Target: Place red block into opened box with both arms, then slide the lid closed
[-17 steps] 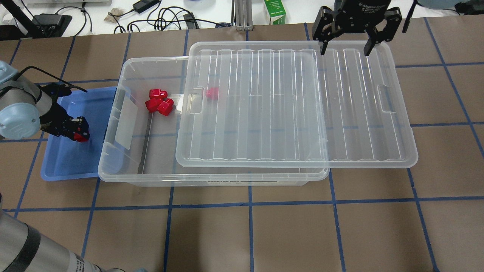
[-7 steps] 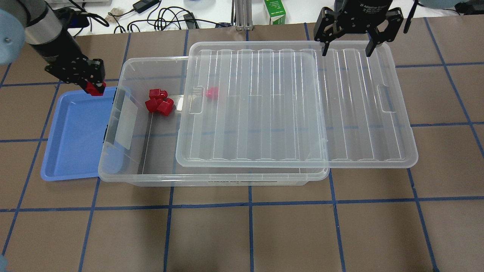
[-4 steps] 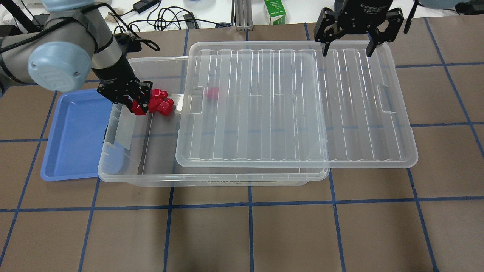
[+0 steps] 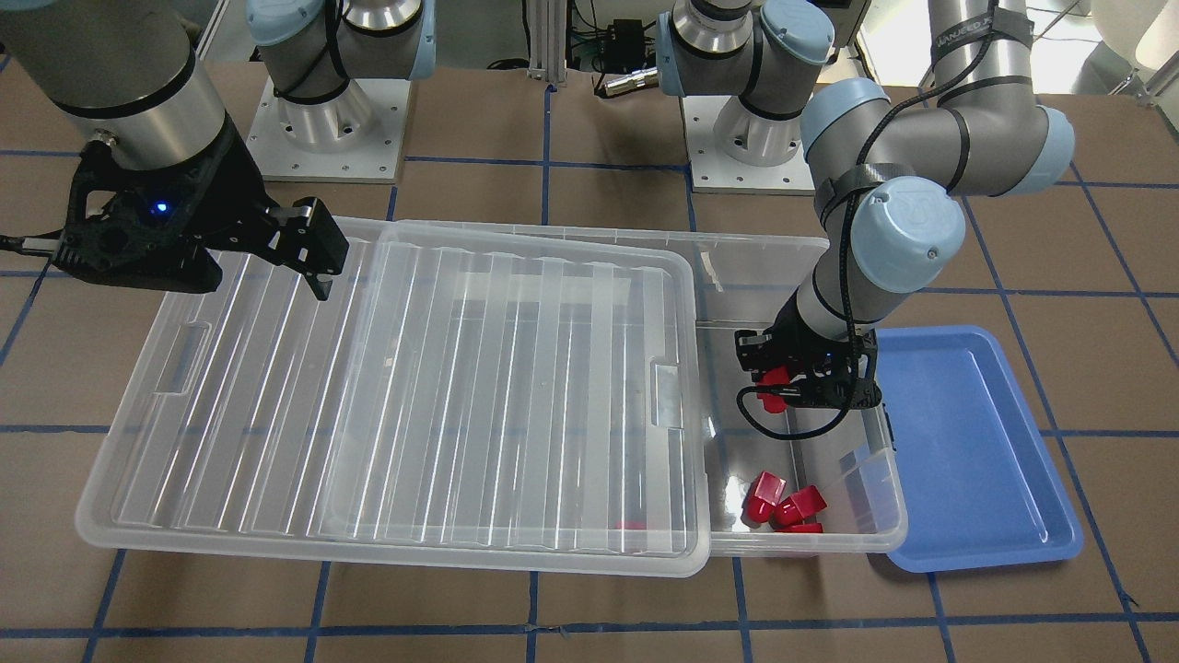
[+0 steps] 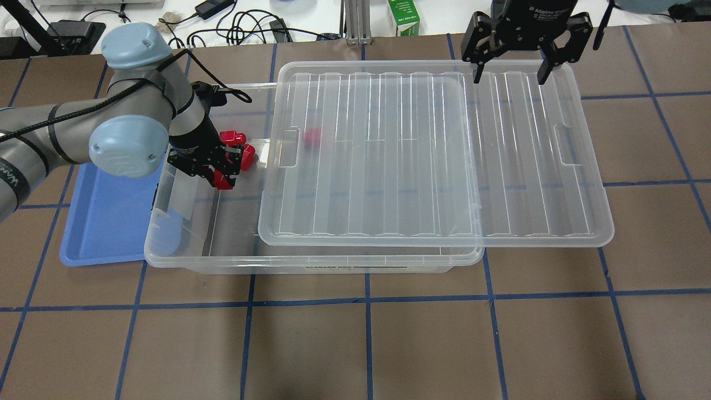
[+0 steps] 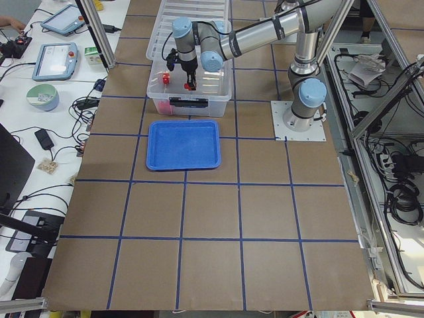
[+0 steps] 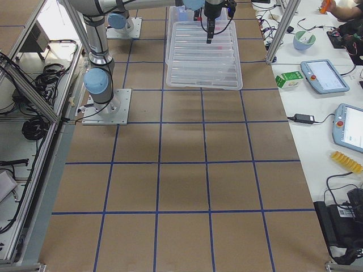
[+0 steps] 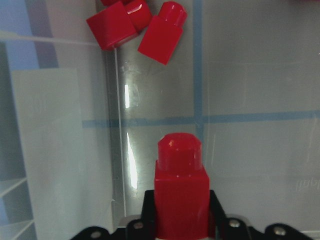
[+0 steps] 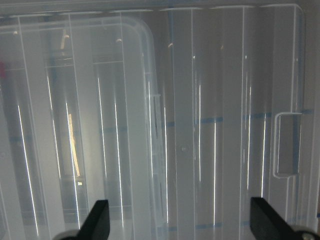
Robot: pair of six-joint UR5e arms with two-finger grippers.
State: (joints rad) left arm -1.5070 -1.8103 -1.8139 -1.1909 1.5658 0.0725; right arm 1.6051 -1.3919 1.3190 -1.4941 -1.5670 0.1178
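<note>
Grip: left end effector [image 5: 223, 176] clamped on red block [image 8: 181, 192], held over box [image 5: 183, 256] at its uncovered end | right end effector [image 5: 508, 76]: jaws apart, above far rim of lid [image 5: 500, 166] | lid covers rest of box, overhanging

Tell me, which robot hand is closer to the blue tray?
Left. The left gripper, holding a red block, is over the box beside the blue tray; the right gripper hangs over the far end of the lid.

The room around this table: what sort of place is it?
Most likely a robotics lab or test cell: a left arm and right arm bolted to a table gridded with blue tape, control tablets on the side bench, and loose cables.
</note>
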